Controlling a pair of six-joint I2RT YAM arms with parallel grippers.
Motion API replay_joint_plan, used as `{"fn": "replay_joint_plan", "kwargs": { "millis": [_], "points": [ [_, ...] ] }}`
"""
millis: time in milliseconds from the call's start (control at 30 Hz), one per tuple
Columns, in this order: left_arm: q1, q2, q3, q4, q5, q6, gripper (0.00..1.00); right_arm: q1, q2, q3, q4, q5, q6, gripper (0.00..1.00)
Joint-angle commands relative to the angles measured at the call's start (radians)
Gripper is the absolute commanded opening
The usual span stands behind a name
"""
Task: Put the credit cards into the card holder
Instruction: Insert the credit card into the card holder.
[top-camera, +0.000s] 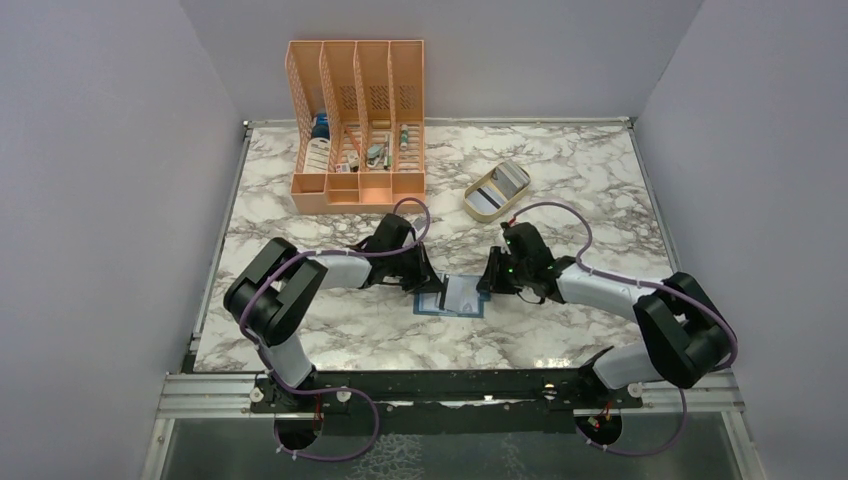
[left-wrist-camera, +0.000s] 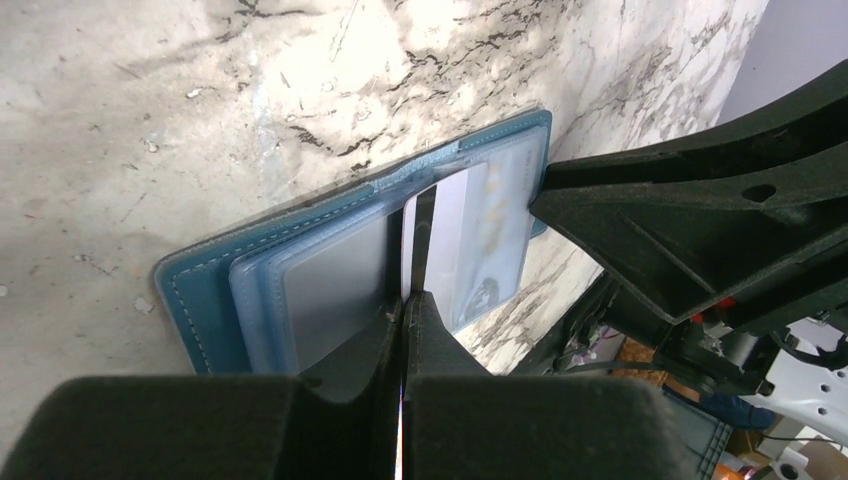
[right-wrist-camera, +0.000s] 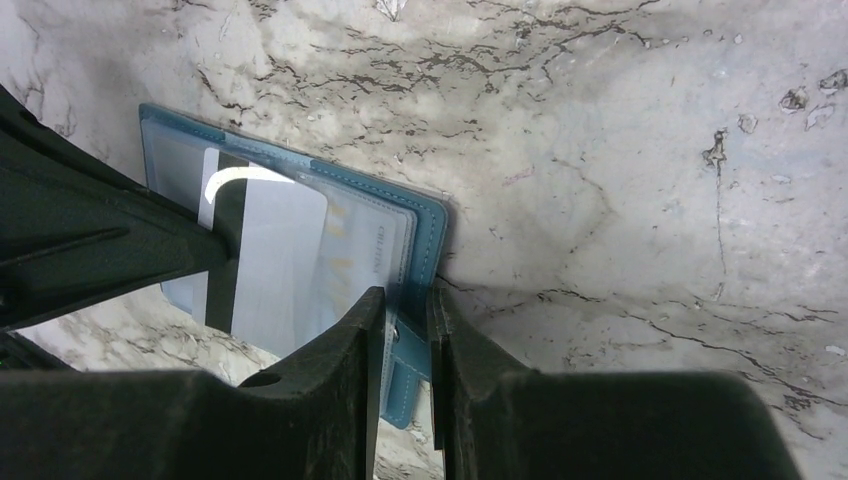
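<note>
Black fingers of the left gripper (left-wrist-camera: 403, 305) are pressed tight together on the near edge of a card (left-wrist-camera: 455, 240). The card is pale grey-white, with a dark stripe along the side next to the fingertips. It slants over the open wallet (left-wrist-camera: 200, 300) directly ahead of this gripper, its far end reaching the clear sleeves. Whether it has entered a slot cannot be told.

The wallet is teal-blue with pale stitching round its border and lighter blue-grey see-through pockets inside. It lies open on the marble table (left-wrist-camera: 150, 100).

Facing from the opposite side, the right gripper (right-wrist-camera: 405, 310) has its jaws only narrowly parted around the wallet's outer edge, with the teal cover and sleeves between them.

Beyond both grippers, well apart from them, stand an orange file rack (top-camera: 357, 130) and a beige tray (top-camera: 497, 190).
</note>
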Motion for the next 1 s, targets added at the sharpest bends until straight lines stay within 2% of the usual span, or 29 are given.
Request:
{"fn": "replay_joint_plan", "kwargs": {
  "millis": [0,167,333,600,967],
  "points": [
    [-0.004,0.003,-0.03,-0.005,-0.144,0.008,0.0,0.019,-0.038,-0.024,-0.038,-0.005,0.037,0.22],
    [-0.005,-0.005,-0.048,0.014,-0.157,-0.002,0.0,0.019,-0.066,-0.039,-0.045,-0.034,0.052,0.33],
    [-0.004,-0.006,-0.053,0.023,-0.157,-0.006,0.0,0.019,-0.093,-0.058,-0.048,-0.054,0.065,0.37],
    [-0.007,-0.006,-0.095,0.108,-0.142,-0.048,0.0,0.019,-0.08,-0.087,-0.019,-0.074,0.079,0.34],
    [-0.05,0.007,-0.092,0.134,-0.169,-0.073,0.0,0.019,-0.016,-0.096,0.054,-0.122,0.09,0.29]
  ]
}}
